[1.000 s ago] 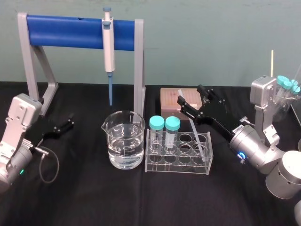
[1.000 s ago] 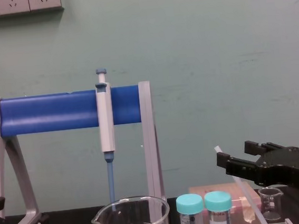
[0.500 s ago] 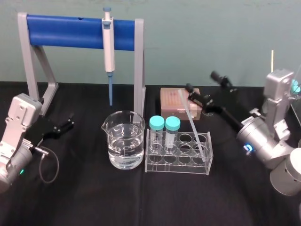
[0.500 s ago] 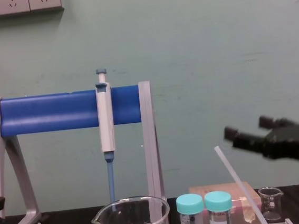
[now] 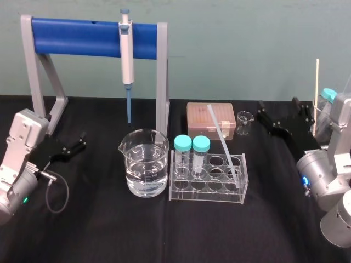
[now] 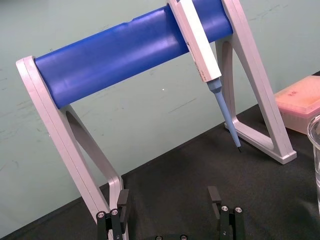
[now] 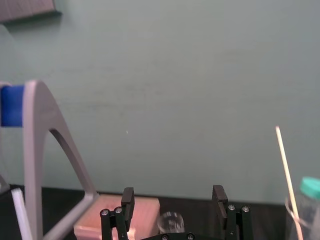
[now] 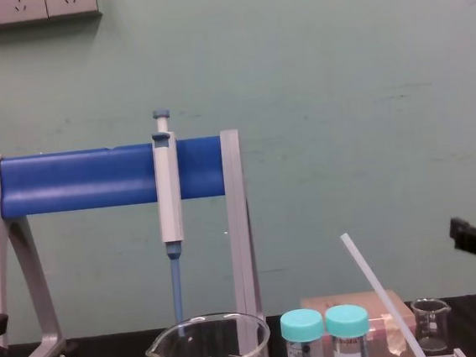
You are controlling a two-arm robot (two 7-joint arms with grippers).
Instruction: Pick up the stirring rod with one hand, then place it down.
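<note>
The stirring rod [image 5: 222,141] is a thin translucent-white rod leaning in the clear tube rack [image 5: 208,190]. Its lower end sits in a right-hand hole and its top tilts back and left over the pink box. From the chest, the stirring rod [image 8: 382,295] slants up to the left. My right gripper [image 5: 278,108] hangs open and empty to the right of the rod, well clear of it. The right wrist view shows the right gripper [image 7: 173,195] with its jaws wide apart. My left gripper [image 5: 82,141] rests open at the far left; in its wrist view, the left gripper [image 6: 168,197] holds nothing.
A grey stand with a blue bar [image 5: 82,37] holds a pipette [image 5: 126,49] at the back. In front stand a water beaker [image 5: 145,164] and two teal-capped tubes [image 5: 192,145] in the rack. A pink box [image 5: 200,121] and a small beaker [image 5: 243,121] lie behind.
My right gripper, earlier around the rod with its jaws closer together, has opened wide and drawn back to the right. The rod stays leaning in the rack. The left arm has not moved.
</note>
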